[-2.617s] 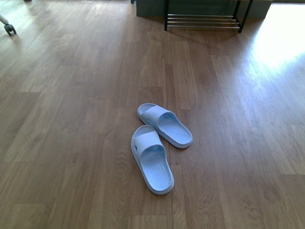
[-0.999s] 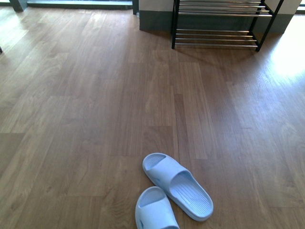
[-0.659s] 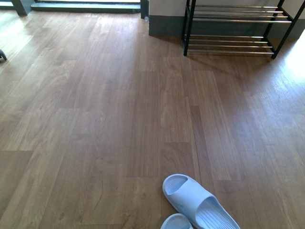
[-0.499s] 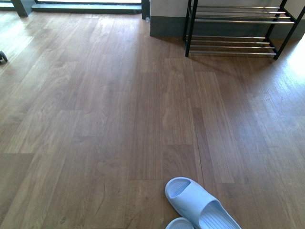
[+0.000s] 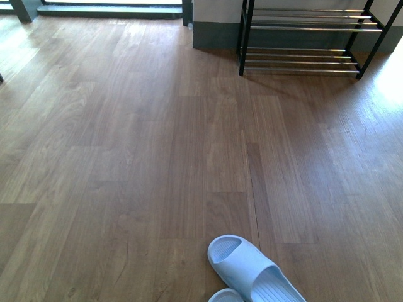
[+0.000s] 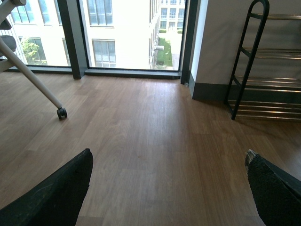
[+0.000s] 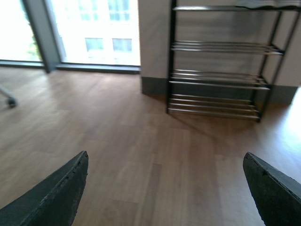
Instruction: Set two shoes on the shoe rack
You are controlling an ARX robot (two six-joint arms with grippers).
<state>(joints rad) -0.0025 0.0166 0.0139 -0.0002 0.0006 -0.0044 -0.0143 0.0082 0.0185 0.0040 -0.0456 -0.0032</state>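
Here, the left gripper point(image 6: 168, 157) and the right gripper point(image 7: 165, 157) are held wide open, with nothing between the fingers. A light blue slide point(image 5: 252, 274) is seen on the wooden floor point(image 5: 126, 157) near its front edge. The shoe rack point(image 5: 302, 51) is stood at the floor's far right edge.

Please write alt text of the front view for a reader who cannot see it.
A black-framed shoe rack with chrome rods stands by the far wall, right of centre, across a brown wooden floor. A light blue rubber slide lies at the near edge.
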